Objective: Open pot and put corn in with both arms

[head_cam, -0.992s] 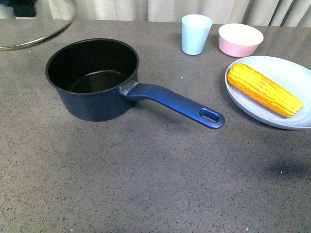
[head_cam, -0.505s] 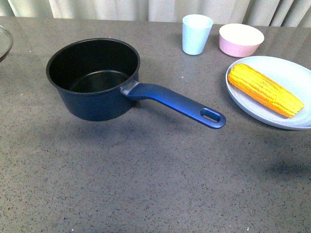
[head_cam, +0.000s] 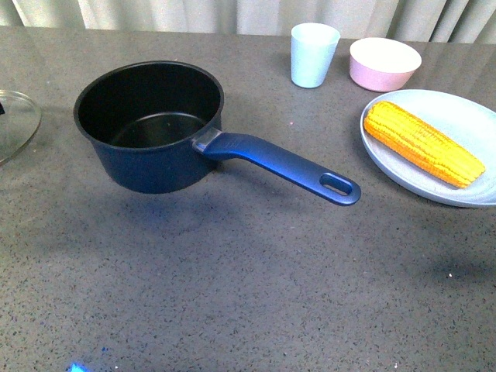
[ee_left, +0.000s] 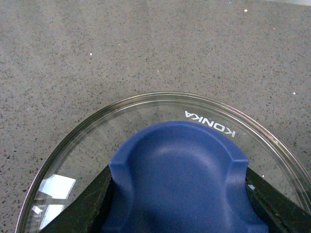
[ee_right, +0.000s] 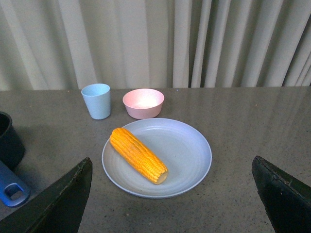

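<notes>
I'm seeing one navy-blue round saucepan, one yellow corn cob, left gripper clamping an edge-cropped glass lid, right gripper gaping wide.

White "KONKA" print on glass lid, beside blue knob. No other text readable.

Navy pot, yellow-orange corn

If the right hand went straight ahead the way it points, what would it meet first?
Probably the light blue plate holding the corn, straight ahead of the open right hand; depth is unclear.
</notes>
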Action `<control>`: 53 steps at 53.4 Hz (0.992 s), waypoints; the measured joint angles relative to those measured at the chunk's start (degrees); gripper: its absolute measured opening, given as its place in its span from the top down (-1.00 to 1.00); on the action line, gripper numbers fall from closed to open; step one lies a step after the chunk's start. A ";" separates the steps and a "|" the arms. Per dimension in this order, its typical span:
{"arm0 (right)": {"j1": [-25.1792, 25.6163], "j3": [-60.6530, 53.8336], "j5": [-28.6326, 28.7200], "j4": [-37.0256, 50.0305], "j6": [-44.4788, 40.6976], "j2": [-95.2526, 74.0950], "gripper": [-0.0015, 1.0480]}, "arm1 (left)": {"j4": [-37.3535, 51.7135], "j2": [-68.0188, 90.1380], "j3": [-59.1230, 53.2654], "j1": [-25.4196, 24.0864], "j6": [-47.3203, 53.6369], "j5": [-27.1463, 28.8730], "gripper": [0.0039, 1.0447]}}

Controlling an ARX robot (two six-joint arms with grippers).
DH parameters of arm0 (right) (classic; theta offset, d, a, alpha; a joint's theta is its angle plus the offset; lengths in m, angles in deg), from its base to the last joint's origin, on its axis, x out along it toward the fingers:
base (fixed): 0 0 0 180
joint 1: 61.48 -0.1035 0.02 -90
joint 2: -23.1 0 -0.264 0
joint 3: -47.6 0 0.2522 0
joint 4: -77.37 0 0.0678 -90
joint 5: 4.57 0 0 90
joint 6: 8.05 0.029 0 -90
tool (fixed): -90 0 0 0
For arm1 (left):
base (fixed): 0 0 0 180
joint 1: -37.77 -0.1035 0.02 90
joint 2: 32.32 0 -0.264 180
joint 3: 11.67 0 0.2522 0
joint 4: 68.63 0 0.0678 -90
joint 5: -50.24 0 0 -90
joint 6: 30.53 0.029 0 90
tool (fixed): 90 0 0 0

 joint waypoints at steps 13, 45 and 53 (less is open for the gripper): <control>0.00 0.00 0.00 0.00 0.00 0.00 -0.83 | 2.97 3.58 0.00 1.60 0.00 -0.68 -0.02; 0.00 0.00 0.00 0.00 -0.02 0.02 -0.83 | 6.71 8.46 -0.20 3.30 -0.81 -0.90 -0.68; 0.00 0.00 0.00 0.00 0.00 0.00 -0.83 | 7.98 5.62 -4.76 3.28 -1.40 -0.87 -0.83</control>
